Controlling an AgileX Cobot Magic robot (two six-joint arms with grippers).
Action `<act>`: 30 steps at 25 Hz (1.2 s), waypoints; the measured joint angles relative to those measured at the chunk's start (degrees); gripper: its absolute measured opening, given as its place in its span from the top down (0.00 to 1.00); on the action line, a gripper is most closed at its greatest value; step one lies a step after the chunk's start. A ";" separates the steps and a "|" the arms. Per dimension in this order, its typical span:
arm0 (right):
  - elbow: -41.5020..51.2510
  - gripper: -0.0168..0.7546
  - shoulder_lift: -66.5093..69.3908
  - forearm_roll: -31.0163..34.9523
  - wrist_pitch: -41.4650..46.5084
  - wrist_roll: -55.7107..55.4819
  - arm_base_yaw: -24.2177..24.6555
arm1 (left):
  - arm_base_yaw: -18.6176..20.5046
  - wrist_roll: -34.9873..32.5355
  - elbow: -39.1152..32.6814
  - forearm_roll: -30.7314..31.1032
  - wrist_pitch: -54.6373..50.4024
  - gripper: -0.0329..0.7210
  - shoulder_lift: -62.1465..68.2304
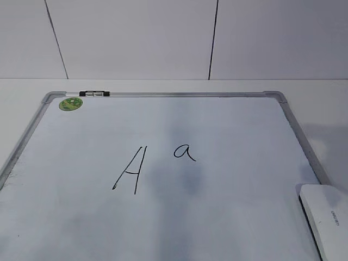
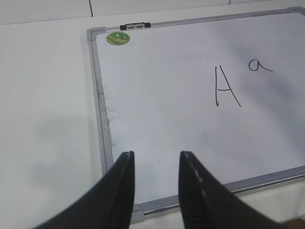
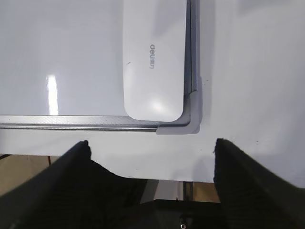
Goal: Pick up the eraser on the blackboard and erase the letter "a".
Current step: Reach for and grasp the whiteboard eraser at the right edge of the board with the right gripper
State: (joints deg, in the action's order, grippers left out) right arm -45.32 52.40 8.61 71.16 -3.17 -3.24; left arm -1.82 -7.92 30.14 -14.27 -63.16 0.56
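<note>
The blackboard (image 1: 228, 125) is a white board with a grey frame and a green sticker (image 1: 70, 104) at its far left corner. A small letter "a" (image 1: 184, 152) is written near its middle, right of a large capital "A" (image 1: 130, 169). The white eraser (image 1: 326, 217) lies on the board's near right corner, along the right frame. In the right wrist view the eraser (image 3: 153, 57) lies just ahead of my right gripper (image 3: 151, 147), which is open wide and empty over the table's front strip. My left gripper (image 2: 156, 157) is open and empty above the board's near left corner (image 2: 138, 210). The "a" also shows there (image 2: 259, 65).
The board lies flat on a white table (image 1: 321, 103) before a white panelled wall (image 1: 136, 38). A small black-and-white clip (image 1: 93, 94) sits on the board's far frame. The table's front edge (image 3: 143, 179) runs just under my right gripper.
</note>
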 joint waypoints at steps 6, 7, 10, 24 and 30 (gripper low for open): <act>-0.12 0.16 5.38 0.03 -0.25 -0.55 -3.61 | 0.00 0.00 0.00 0.00 0.00 0.64 0.00; -0.12 0.16 6.27 0.03 -0.61 -0.62 -4.44 | 0.00 0.00 0.00 0.00 0.00 0.64 0.00; -0.12 0.16 8.60 -0.90 -1.79 -1.66 -7.11 | 0.00 0.00 0.00 0.00 0.00 0.64 0.00; -0.12 0.17 18.81 -3.67 -8.32 -5.04 -10.03 | 0.00 0.00 0.00 0.00 0.00 0.64 0.00; -0.12 0.18 19.05 -4.17 -10.27 -5.15 -10.03 | 0.00 0.00 0.00 0.00 0.00 0.64 0.00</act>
State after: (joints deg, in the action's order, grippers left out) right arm -45.44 71.45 4.43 60.89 -8.33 -13.27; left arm -1.82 -7.92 30.14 -14.27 -63.16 0.56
